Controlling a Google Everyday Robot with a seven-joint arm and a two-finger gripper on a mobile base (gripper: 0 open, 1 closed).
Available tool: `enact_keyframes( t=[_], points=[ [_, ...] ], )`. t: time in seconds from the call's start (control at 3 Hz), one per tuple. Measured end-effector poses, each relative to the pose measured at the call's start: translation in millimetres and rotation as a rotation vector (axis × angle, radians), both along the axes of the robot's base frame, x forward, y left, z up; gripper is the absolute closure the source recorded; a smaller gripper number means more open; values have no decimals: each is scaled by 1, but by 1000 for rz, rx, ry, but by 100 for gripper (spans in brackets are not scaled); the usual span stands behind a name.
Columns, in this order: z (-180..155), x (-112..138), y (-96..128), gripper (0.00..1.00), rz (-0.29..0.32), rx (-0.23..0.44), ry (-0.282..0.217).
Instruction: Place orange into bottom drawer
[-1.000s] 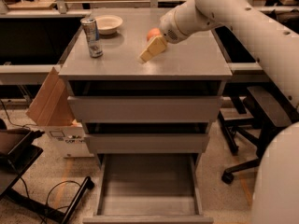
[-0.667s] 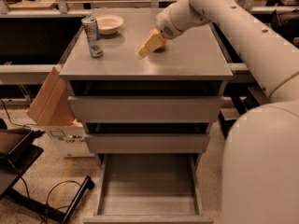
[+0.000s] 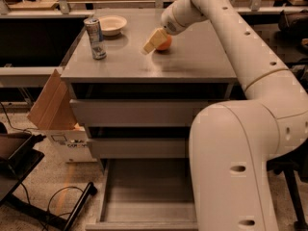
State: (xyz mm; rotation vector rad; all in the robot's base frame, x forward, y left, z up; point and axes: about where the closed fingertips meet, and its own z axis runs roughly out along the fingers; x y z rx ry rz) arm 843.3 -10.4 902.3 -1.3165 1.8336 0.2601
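The orange (image 3: 166,43) sits on the grey cabinet top (image 3: 192,61), toward the back middle. My gripper (image 3: 153,42) reaches down from the upper right and is at the orange's left side, covering part of it; it is open and not yet touching it. The bottom drawer (image 3: 144,196) is pulled out at the foot of the cabinet, a shallow grey tray with nothing in it. The two grey drawers above it are closed.
A drink can (image 3: 95,37) stands on the cabinet top at the left, with a white bowl (image 3: 110,24) behind it. A cardboard box (image 3: 50,107) leans against the cabinet's left side. My arm's large white body (image 3: 240,167) fills the right foreground.
My arm has swung closer to the camera and fills more of the right side. The gripper stays by the orange on the cabinet top.
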Motion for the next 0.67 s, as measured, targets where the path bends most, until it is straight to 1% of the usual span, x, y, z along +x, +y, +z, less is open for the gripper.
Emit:
enact_keyframes(
  t=[0.33,0.67],
  points=[
    [-11,16,-6,0,-40,18,26],
    [-25,24,-10,0,-74,31,62]
  ],
)
